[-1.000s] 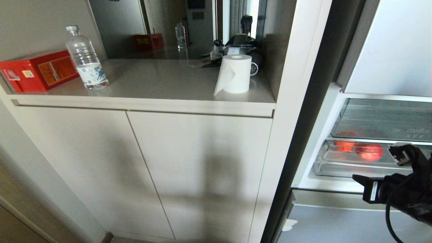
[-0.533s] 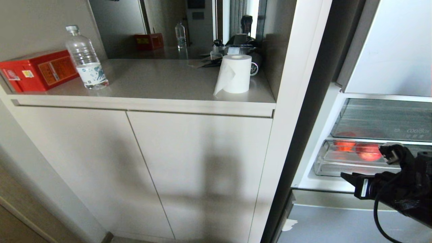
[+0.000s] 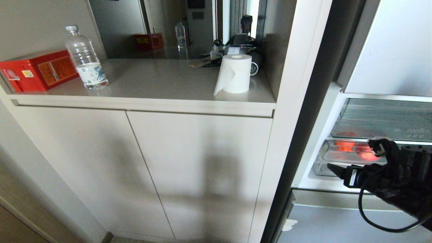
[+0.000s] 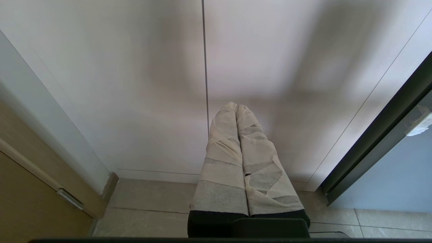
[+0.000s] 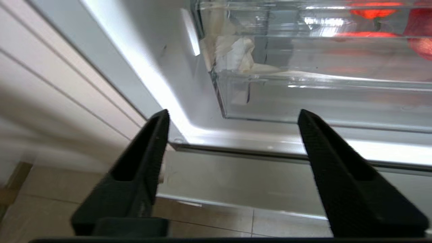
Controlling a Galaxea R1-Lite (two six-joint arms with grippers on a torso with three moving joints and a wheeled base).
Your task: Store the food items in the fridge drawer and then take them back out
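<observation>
Bright daylight from the right, casting soft shadows across the cabinet doors [image 3: 199,168]. Strong glare along the fridge sill [image 5: 270,141]; slight blur in the right wrist view.

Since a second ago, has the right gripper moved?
Yes. The right gripper has shifted left and up against the fridge drawer, now overlapping its front, and is open.

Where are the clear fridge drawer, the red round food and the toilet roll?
fridge drawer [image 3: 332,167]: head view, clear front lip.
red food [image 3: 365,152]: head view, visible left part, inside the drawer.
toilet roll [image 3: 237,74]: head view, front side.
</observation>
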